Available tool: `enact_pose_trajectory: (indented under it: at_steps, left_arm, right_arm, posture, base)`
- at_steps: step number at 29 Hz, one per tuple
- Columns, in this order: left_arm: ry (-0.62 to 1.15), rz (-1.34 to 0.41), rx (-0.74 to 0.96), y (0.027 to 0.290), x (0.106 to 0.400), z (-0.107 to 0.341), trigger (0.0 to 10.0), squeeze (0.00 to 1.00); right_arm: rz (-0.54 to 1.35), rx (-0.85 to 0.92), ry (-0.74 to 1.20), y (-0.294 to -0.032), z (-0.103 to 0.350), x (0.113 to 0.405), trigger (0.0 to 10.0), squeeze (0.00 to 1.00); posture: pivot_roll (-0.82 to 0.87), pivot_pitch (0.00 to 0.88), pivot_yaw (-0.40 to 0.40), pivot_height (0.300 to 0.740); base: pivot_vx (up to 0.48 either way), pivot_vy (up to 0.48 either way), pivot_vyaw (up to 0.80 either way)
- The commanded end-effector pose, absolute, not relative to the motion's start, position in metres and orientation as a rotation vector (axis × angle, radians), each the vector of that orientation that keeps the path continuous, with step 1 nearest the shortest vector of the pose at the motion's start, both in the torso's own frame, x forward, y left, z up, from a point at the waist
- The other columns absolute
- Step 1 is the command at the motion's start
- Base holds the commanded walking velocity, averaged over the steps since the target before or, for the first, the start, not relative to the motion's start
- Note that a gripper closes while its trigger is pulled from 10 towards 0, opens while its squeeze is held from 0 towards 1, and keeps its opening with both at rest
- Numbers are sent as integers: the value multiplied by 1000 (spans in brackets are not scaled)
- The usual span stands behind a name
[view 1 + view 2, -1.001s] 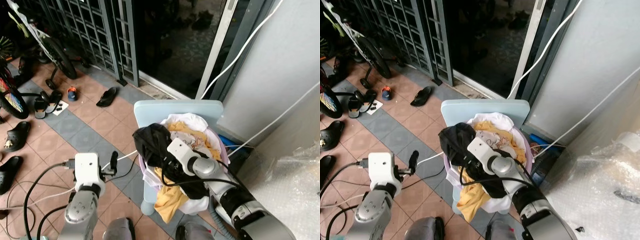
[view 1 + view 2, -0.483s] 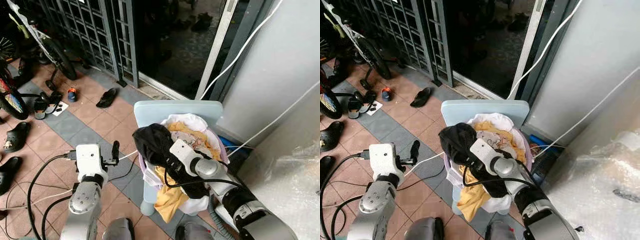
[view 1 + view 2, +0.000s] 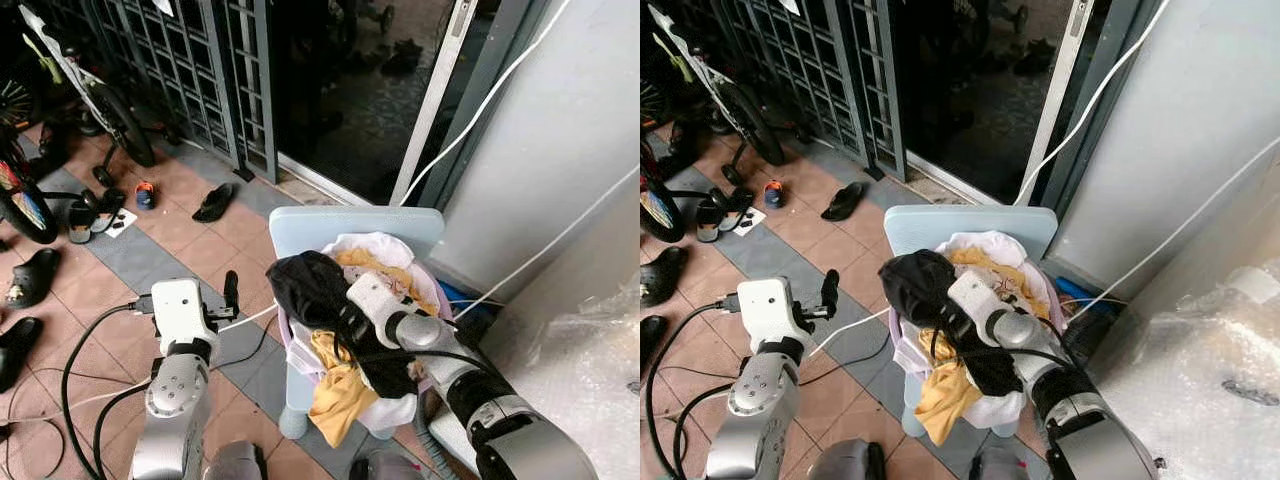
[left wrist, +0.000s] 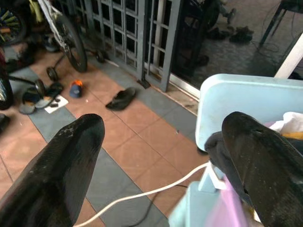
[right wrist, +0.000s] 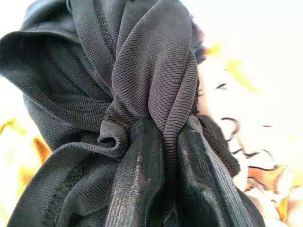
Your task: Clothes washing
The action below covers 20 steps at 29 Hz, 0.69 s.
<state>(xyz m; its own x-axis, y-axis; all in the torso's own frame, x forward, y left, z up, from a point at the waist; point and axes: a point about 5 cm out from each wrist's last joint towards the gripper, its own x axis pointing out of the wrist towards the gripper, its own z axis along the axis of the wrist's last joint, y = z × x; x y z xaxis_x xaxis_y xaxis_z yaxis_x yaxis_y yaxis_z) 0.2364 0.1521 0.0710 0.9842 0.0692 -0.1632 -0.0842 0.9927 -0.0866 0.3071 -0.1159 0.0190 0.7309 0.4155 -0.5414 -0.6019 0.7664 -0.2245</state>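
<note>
A pile of clothes fills a pink laundry basket (image 3: 284, 328) standing on a light-blue chair (image 3: 300, 222). On its near-left side a black garment (image 3: 305, 285) is bunched up, and my right gripper (image 3: 336, 320) is shut on it. In the right wrist view the dark ribbed cloth (image 5: 128, 71) is pinched between the two fingers (image 5: 137, 179). A yellow garment (image 3: 335, 385) hangs over the front rim, and a white one (image 3: 375, 245) lies at the back. My left gripper (image 4: 163, 127) is open and empty, held over the tiled floor left of the chair.
A white cable (image 3: 250, 318) runs across the floor tiles to the chair. Bicycles (image 3: 25, 200), sandals (image 3: 213, 200) and a metal gate (image 3: 190, 60) stand to the left and behind. A grey wall (image 3: 560, 130) and bubble wrap (image 3: 590, 380) close in the right side.
My left arm has risen and moved closer to the chair. The right gripper keeps its hold on the black garment, shifted slightly right.
</note>
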Motion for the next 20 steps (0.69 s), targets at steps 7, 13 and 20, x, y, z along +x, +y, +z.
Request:
enact_pose_trajectory:
  at_steps: [7,13,20]
  left_arm:
    - [156,90,-101,161,239,81,10000,0]
    - [132,98,-58,157,244,89,10000,0]
    - [114,123,-3,163,259,85,10000,0]
  right_arm:
    - [318,-222,190,-147,70,318,0,0]
    - [188,-189,54,-170,84,296,0,0]
    - [115,-201,-69,-170,109,266,0,0]
  posture:
    - [-24,20,47,740]
    - [-23,0,87,740]
    - [-54,0,106,740]
  base:
    - [0,0,0]
    - [0,0,0]
    - [0,0,0]
